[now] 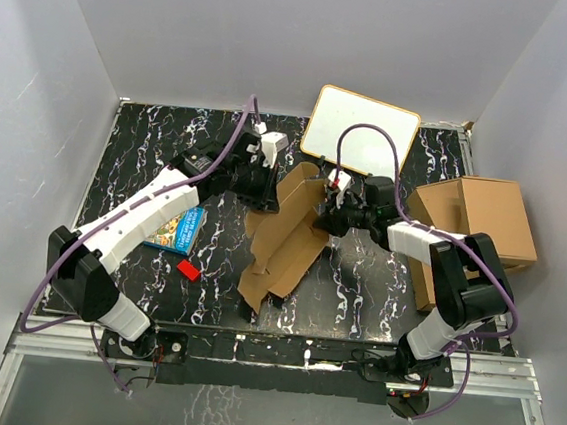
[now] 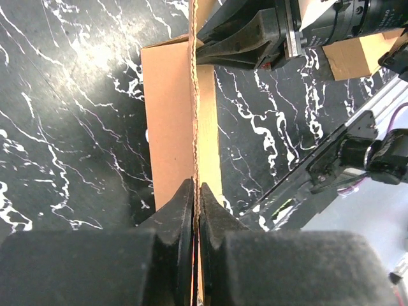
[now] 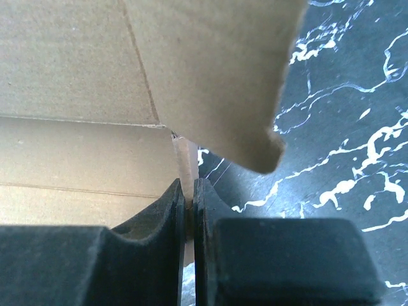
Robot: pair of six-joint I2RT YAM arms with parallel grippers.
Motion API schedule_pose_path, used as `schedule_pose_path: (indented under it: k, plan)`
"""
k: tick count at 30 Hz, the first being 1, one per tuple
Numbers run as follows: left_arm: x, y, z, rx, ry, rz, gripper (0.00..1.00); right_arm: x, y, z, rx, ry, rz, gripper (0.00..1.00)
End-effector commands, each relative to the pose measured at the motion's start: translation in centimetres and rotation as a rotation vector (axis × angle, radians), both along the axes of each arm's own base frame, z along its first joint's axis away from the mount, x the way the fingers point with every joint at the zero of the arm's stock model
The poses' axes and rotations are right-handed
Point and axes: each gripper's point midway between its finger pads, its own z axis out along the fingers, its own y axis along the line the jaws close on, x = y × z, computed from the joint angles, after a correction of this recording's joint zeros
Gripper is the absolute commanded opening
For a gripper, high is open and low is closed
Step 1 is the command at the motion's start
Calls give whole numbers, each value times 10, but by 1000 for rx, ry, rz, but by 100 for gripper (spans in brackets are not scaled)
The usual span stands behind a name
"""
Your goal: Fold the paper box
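Nearest the overhead camera are the two arm bases at the table edge; beyond them the paper box lies mid-table, partly folded, its far panels raised and its near end on the surface. The left gripper meets the raised part from the left and the right gripper from the right. A blue book, a red block, a white board and a pile of larger boxes lie around it. Left wrist view: the left gripper is clamped on a thin upright edge of the paper box, with the corrugated edge running away from the jaws. Right wrist view: the right gripper is pinched on a narrow strip where two panels meet, and a loose flap hangs over it. Likely risks: both grips hold only thin edges, so the cardboard may slip out. If the arms pull against each other, a panel could tear or crease off its fold line. The loose flap may catch on the right fingers.
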Motion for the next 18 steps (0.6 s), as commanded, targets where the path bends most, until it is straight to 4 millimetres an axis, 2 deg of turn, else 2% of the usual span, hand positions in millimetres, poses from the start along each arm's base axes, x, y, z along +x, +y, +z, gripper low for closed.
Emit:
schedule_pose_path:
  k: [1,4,7,9,12,15,18]
  plan:
    - [12,1,34,19,-212,-133,0,31,11,40,136,-235,-49,8]
    - [19,5,50,53,-337,-207,0,37,18,56,219,-355,-84,8]
    - [19,6,58,65,-431,-287,0,43,30,65,304,-394,-159,8]
    - [20,11,51,98,-459,-308,0,53,36,62,347,-382,-265,8]
    - [18,18,41,126,-488,-325,0,57,42,58,403,-390,-330,8]
    - [14,20,32,119,-494,-331,0,48,46,57,452,-422,-352,8]
    - [6,22,36,91,-513,-329,0,44,50,49,460,-403,-365,8]
